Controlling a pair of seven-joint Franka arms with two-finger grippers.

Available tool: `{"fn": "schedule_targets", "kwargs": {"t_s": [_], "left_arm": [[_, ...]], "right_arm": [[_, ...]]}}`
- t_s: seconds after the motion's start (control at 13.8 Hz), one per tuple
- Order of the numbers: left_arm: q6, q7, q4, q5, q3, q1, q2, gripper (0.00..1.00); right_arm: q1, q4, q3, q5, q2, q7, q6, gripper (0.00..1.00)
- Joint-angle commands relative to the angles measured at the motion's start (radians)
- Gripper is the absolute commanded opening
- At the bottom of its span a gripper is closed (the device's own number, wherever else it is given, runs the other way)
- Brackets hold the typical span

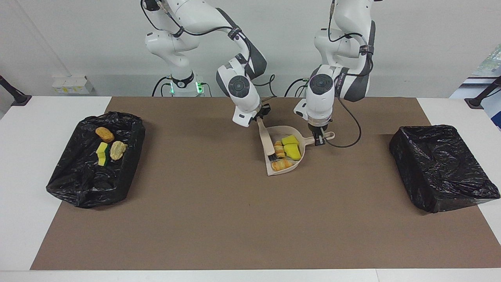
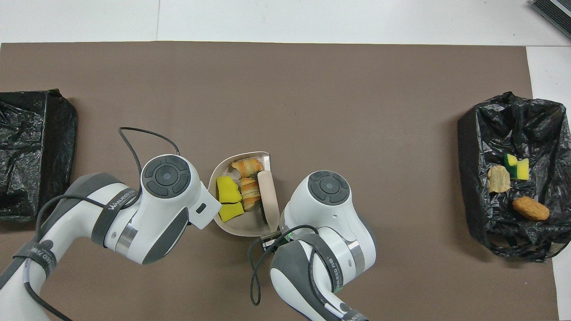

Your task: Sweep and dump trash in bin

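Note:
A beige dustpan (image 1: 271, 170) lies on the brown mat between the two arms; it also shows in the overhead view (image 2: 241, 230). In it lie two yellow sponge chunks (image 1: 292, 151) (image 2: 226, 189) and two golden bread pieces (image 1: 282, 165) (image 2: 246, 166). My left gripper (image 1: 319, 138) is shut on the dustpan's handle. My right gripper (image 1: 260, 116) is shut on the beige brush (image 1: 266, 141) (image 2: 267, 196), whose head rests in the pan beside the trash. In the overhead view both hands hide their fingers.
A black-bagged bin (image 1: 66, 184) (image 2: 473, 178) at the right arm's end holds a golden bread piece (image 1: 104, 134), a yellow-green sponge (image 1: 102, 153) and a tan piece (image 1: 118, 150). A second black-bagged bin (image 1: 442, 168) (image 2: 31, 156) stands at the left arm's end.

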Motion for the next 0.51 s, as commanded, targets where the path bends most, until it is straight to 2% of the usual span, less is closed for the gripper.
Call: {"fn": "schedule_targets", "kwargs": {"t_s": [0.0,0.15,0.29,0.44], "left_arm": [[-0.001,-0.001,-0.038,0.021,0.007,-0.015,-0.031,0.0],[0.005,0.002,-0.032,0.021,0.009,-0.004,-0.028,0.0],[0.016,0.01,-0.029,0.02,0.009,0.017,-0.023,0.0],[0.052,0.029,-0.029,0.02,0.009,0.049,-0.029,0.0]], "right_arm": [[-0.027,0.006,-0.003,0.031,-0.046,-0.016,-0.062,0.0],[-0.075,0.005,-0.005,0.017,-0.105,-0.006,-0.139,0.0],[-0.087,-0.036,-0.009,-0.018,-0.174,0.007,-0.156,0.0],[-0.093,-0.087,-0.009,-0.023,-0.219,0.1,-0.164,0.0]]}}
